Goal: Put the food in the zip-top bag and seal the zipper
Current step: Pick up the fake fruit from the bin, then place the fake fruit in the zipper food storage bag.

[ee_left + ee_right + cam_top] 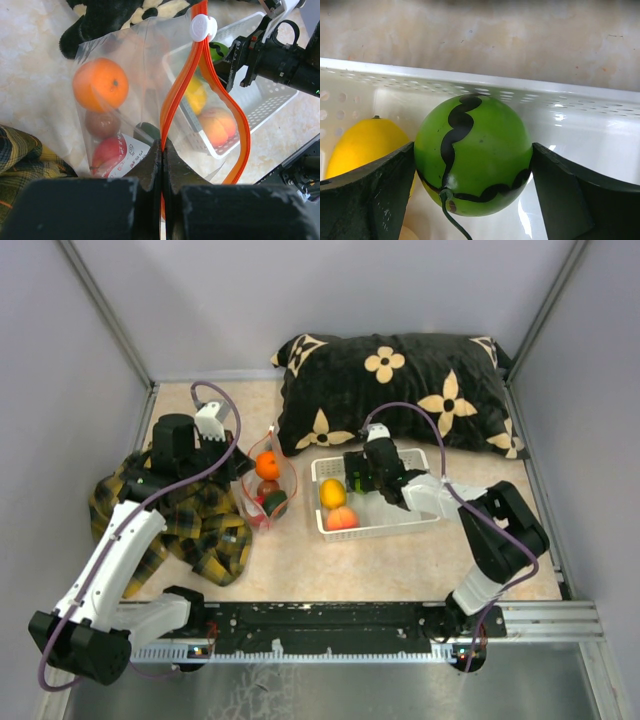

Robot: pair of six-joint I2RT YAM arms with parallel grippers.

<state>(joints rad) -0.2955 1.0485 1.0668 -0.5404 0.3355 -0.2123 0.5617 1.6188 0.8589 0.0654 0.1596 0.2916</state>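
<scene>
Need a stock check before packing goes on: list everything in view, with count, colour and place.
bag: 1, clear, between cloth and basket
zipper: 1, orange with white slider, bag mouth, open
fruit in bag: 4, orange, brown, red, dark green
fruit in basket: 3, yellow, peach, striped green
basket: 1, white, right of bag
pillow: 1, black with cream flowers, far edge
cloth: 1, yellow-black plaid, left of bag
table: 1, beige, under everything
left hand: 1, black, shut on zipper
right hand: 1, black, in basket, fingers against both sides of striped green
</scene>
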